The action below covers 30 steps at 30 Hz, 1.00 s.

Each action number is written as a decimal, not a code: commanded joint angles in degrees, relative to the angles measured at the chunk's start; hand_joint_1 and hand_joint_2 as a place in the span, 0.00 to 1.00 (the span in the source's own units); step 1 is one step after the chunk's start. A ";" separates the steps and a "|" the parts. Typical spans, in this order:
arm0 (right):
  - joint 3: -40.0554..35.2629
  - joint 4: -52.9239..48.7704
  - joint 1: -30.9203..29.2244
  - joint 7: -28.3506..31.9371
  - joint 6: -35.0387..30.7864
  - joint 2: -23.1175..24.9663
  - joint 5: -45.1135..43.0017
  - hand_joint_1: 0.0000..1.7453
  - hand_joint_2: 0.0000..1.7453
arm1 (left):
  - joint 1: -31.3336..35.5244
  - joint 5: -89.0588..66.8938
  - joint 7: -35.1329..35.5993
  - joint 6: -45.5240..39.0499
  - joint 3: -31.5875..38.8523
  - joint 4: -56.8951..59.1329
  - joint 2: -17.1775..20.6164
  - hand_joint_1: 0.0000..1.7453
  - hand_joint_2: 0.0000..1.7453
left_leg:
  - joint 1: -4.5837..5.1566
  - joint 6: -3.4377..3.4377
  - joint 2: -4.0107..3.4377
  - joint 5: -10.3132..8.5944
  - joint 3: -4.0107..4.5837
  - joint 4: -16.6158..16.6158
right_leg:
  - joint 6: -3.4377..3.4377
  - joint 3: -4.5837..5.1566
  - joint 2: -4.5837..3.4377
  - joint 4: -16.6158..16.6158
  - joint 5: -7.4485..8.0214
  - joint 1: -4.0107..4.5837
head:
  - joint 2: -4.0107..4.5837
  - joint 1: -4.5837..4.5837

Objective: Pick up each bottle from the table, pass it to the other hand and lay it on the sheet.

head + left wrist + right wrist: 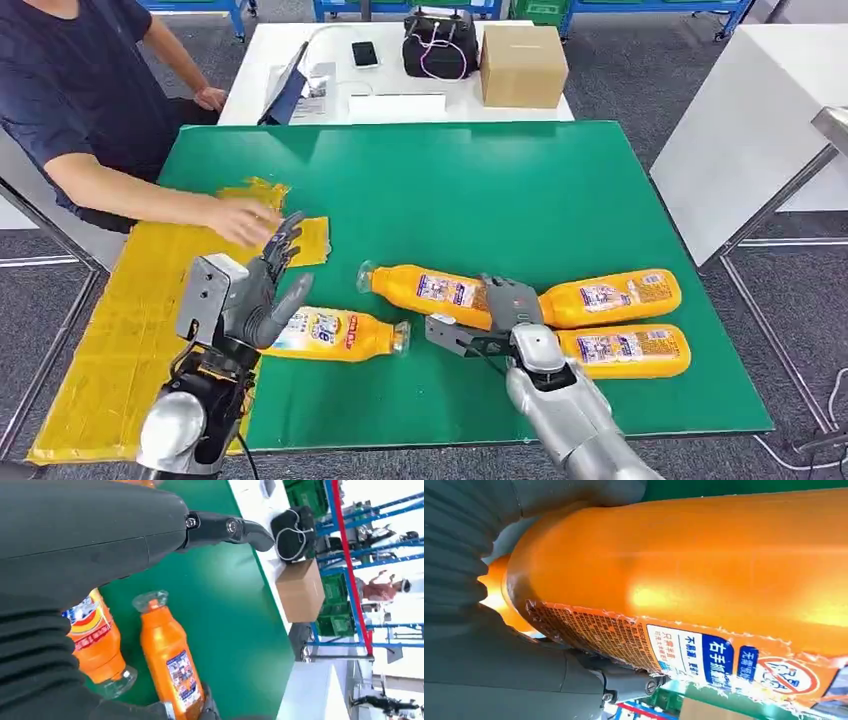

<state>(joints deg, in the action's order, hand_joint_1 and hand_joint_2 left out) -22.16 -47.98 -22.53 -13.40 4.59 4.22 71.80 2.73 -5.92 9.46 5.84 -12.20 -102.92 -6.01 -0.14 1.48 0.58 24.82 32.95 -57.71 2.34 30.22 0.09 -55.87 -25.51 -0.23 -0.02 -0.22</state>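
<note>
Several orange bottles lie on the green table (500, 190). My right hand (507, 305) grips the base end of the middle bottle (430, 290), which lies with its cap to the left; that bottle (704, 565) presses against the palm in the right wrist view. My left hand (262, 290) hovers open, fingers (225, 527) spread, over the base of another bottle (340, 335) lying beside the yellow sheet (130, 320). This bottle (95, 635) and the gripped one (172, 665) appear in the left wrist view. Two more bottles (612, 297) (625, 351) lie at the right.
A person sits at the far left with a hand (243, 220) moving over the sheet's far end, close to my left hand. A white table behind holds a cardboard box (522, 65), a black bag (440, 45) and a phone (365, 54).
</note>
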 commanded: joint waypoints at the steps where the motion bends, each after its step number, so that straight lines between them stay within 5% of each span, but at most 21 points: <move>1: 1.43 -0.59 2.68 0.21 0.38 -0.61 -0.27 1.00 1.00 | 0.10 0.15 -0.01 -0.09 1.69 0.62 -0.50 0.00 0.00 | -0.04 -0.05 0.05 -0.01 0.10 0.03 | -0.03 0.05 0.08 0.06 0.00 0.04 | 0.00 0.02; 3: 1.43 -0.59 2.68 0.21 0.38 -0.61 -0.27 1.00 1.00 | 0.10 0.15 -0.01 -0.09 1.69 0.62 -0.50 0.00 0.00 | -0.03 -0.05 0.05 -0.03 0.17 0.04 | -0.03 0.14 0.07 0.06 0.01 0.03 | 0.00 0.00; 6: 3.30 -9.43 4.80 3.02 -8.22 0.06 -2.82 1.00 1.00 | -2.36 5.34 -0.70 -1.52 2.73 -0.01 -0.84 0.00 0.00 | -0.02 -0.04 0.00 -0.01 0.28 0.01 | -0.03 0.28 0.02 0.03 0.01 0.02 | 0.00 0.00; 9: 5.55 -23.13 8.85 7.97 -14.82 0.81 -14.28 1.00 1.00 | -7.29 14.30 -4.82 -2.15 4.12 0.78 0.33 0.00 0.00 | -0.01 -0.07 -0.15 0.01 0.40 0.03 | -0.05 0.42 -0.11 0.02 0.02 0.01 | 0.00 0.02; 10: 4.79 -31.74 9.67 11.02 -17.86 0.97 -21.30 1.00 1.00 | -6.98 17.76 -7.09 -1.54 4.68 -0.71 -0.39 0.00 1.00 | 0.04 -0.06 -0.21 0.05 0.45 0.02 | -0.04 0.46 -0.18 -0.04 -0.02 -0.03 | 0.00 0.02; 15: -0.90 -46.22 12.30 11.26 -17.87 -1.02 -34.10 1.00 1.00 | -6.11 22.98 -5.03 -3.10 2.72 -1.43 0.01 0.00 1.00 | 0.00 -0.06 -0.04 0.05 1.16 -0.19 | -0.01 1.11 0.00 -0.27 -0.06 0.01 | 0.00 0.00; 24: -5.41 -39.45 11.00 14.06 -22.54 -1.71 -39.70 1.00 1.00 | -4.67 25.97 -6.21 -3.46 -1.97 -1.34 1.36 0.00 1.00 | -0.02 -0.07 0.07 -0.04 1.09 -0.02 | 0.00 1.03 0.12 -0.05 0.00 0.02 | 0.00 0.02; 30: -8.89 -35.48 8.33 11.96 -19.00 -2.03 -41.91 1.00 1.00 | -4.32 26.79 -6.93 -3.26 -3.98 -2.36 2.20 0.00 1.00 | -0.03 -0.08 -0.04 -0.03 1.09 -0.02 | -0.01 1.04 0.00 -0.05 0.03 0.03 | 0.00 0.00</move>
<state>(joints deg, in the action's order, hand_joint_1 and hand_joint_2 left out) -25.77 -88.48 -10.16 0.46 -17.42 4.09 32.00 -3.64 20.04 2.99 2.73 -12.33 -105.39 -5.99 -0.14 1.46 0.60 24.79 34.07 -57.71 2.36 31.28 0.12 -55.93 -25.49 -0.24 -0.02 -0.22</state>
